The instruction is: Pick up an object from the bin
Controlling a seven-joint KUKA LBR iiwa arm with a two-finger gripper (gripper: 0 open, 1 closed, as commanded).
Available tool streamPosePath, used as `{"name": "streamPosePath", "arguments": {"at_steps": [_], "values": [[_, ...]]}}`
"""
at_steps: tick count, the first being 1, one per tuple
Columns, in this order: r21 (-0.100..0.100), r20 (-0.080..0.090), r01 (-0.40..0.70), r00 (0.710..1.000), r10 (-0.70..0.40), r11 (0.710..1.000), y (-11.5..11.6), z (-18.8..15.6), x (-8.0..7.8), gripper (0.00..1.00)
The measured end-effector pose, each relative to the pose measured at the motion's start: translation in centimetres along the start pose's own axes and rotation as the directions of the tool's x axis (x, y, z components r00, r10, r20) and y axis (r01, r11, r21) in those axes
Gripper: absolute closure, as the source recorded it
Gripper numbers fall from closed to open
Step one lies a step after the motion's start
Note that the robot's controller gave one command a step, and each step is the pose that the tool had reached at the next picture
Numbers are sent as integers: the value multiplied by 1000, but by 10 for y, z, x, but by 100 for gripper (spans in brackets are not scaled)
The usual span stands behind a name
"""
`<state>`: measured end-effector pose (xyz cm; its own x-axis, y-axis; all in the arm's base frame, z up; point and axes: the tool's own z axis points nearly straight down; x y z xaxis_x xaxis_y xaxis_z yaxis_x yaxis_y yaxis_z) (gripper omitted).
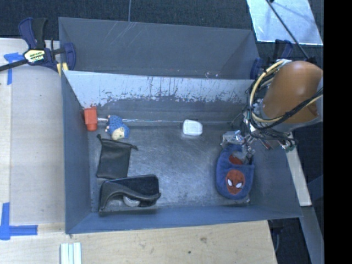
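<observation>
My gripper (240,143) is low at the right side of the bin, right at the far end of a blue fabric slipper with a red spider-mask face (235,179). The slipper lies flat on the bin floor near the front right corner, its far end partly hidden by the gripper. A small white rounded block (192,127) lies by the back wall, to the left of the gripper.
Along the left side lie an orange block (90,119), a small blue and yellow toy (117,128), a black flat pouch (114,159) and a black shoe-like thing (130,192). The arm's orange cover and cables hang over the bin's right rim.
</observation>
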<state>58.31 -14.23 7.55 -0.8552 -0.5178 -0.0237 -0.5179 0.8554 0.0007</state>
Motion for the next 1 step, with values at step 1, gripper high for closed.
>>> {"name": "streamPosePath", "arguments": {"at_steps": [1], "values": [[8, -15, 13, 1000, -13, 1000, 17, -136, 8, 100]]}}
